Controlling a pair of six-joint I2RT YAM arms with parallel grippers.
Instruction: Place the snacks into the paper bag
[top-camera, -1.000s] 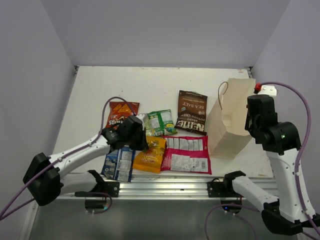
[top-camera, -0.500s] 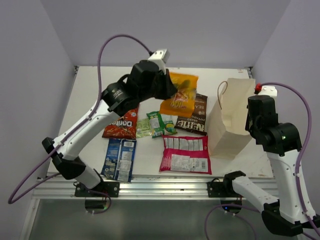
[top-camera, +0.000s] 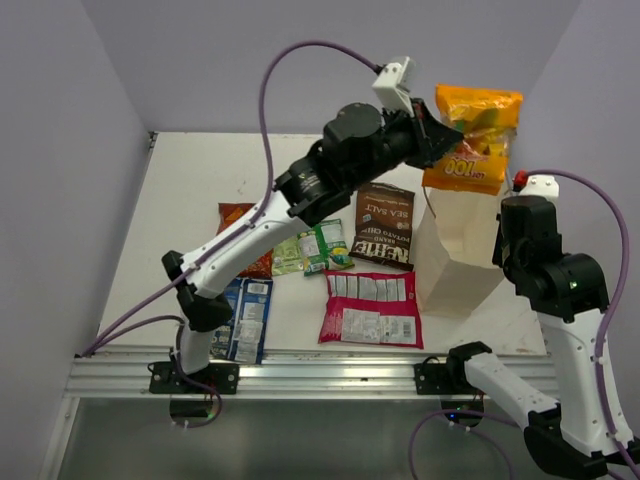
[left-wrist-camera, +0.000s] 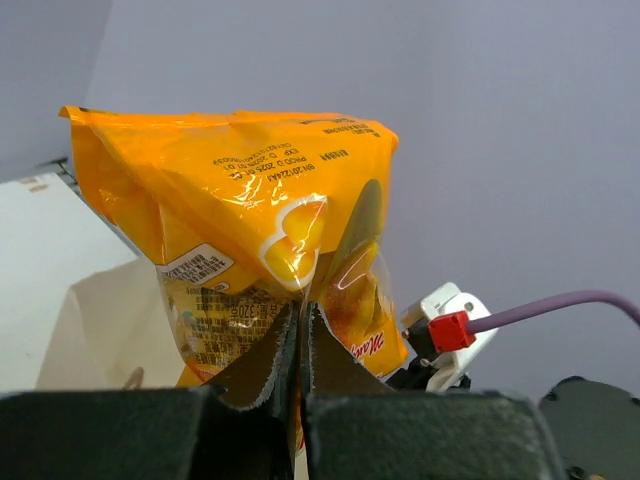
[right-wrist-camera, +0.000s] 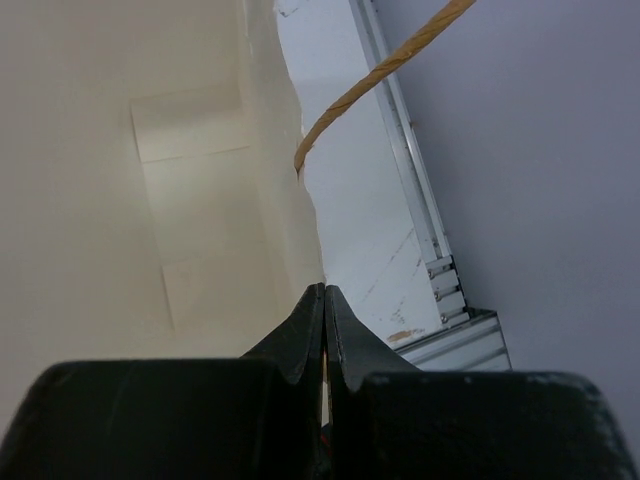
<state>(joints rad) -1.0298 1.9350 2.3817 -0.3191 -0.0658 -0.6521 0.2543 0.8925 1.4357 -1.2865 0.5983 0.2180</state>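
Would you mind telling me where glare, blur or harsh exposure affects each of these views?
Top external: soft, even light, sharp, no strong shadows. Left wrist: white glare streaks on the orange packet; the left gripper is dark and slightly soft. Right wrist: the paper bag looks pale, nearly washed out; the right gripper is a dark silhouette.

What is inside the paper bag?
Only bare paper shows inside the paper bag; no snack is visible. Its bottom is in view. The orange-yellow packet hangs above it.

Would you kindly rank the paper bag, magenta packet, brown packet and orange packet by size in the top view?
1. paper bag
2. magenta packet
3. brown packet
Unranked: orange packet, held up nearer the camera.
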